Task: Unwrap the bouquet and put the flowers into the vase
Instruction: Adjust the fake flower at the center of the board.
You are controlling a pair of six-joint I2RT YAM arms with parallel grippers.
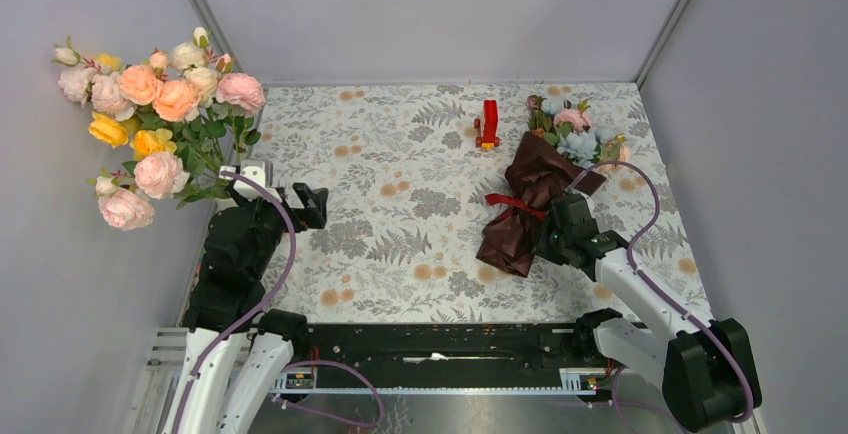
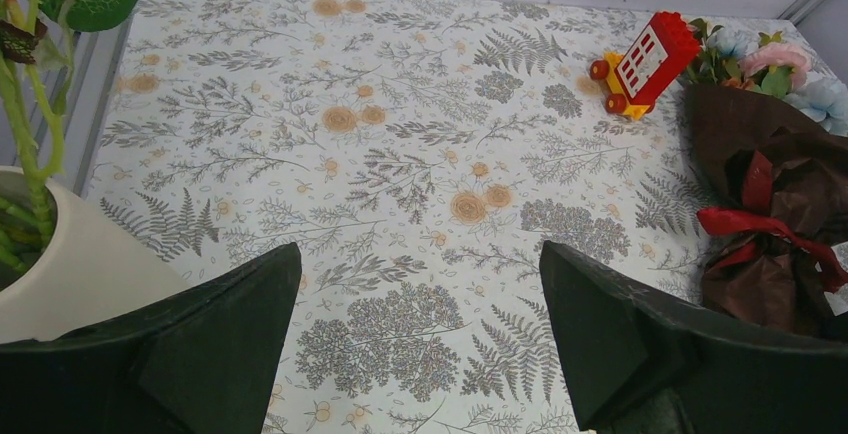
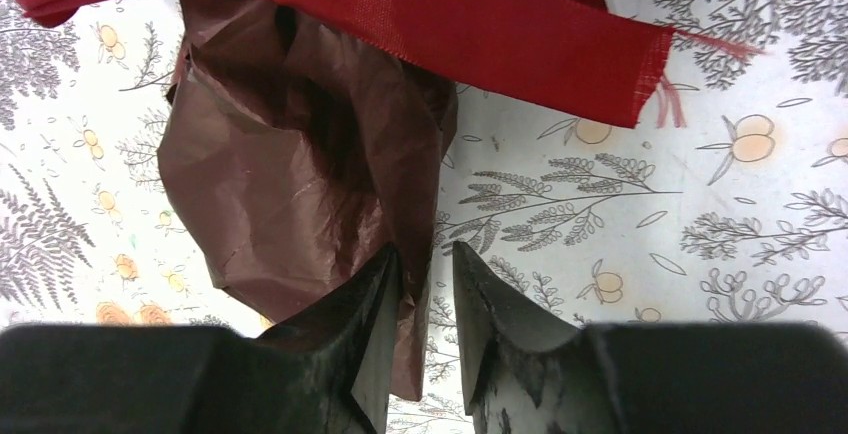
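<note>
Grey walls enclose a fern-print tablecloth (image 1: 400,154). On its right the bouquet (image 1: 525,194) lies slantwise, blooms (image 1: 572,122) to the far corner, wrapped foot toward us. Our right gripper (image 3: 424,252) meets that foot, jaws narrow about a paper edge (image 3: 405,354). Well apart, our left gripper (image 2: 420,254) gapes beside the white vase (image 2: 60,274); a red toy bus (image 1: 489,122) flanks the blooms.

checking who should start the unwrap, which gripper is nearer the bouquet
Right. The right gripper is at the lower end of the bouquet, against its paper. The left gripper hangs across the table beside the vase, well apart from it.
</note>
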